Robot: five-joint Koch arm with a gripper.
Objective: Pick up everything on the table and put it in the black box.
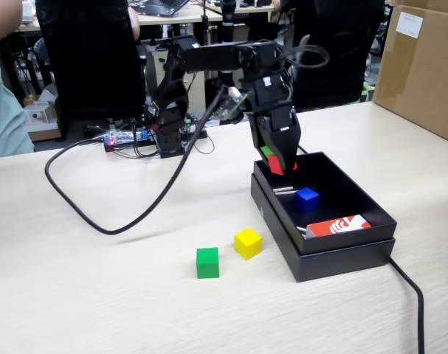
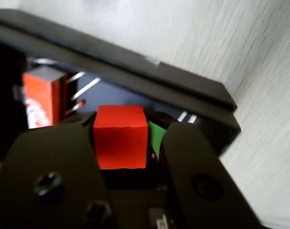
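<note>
Over black box [image 1: 340,254], red cube [image 2: 120,137] in tool [image 2: 122,143]

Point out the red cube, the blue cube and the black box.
red cube [image 2: 120,137], wrist view, front face, held between the jaws.
blue cube [image 1: 306,198], fixed view, top face.
black box [image 1: 340,259], fixed view, near outer wall.

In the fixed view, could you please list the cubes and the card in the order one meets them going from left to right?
Green cube → yellow cube → red cube, held in the gripper over the black box → blue cube → orange-and-white card.
</note>
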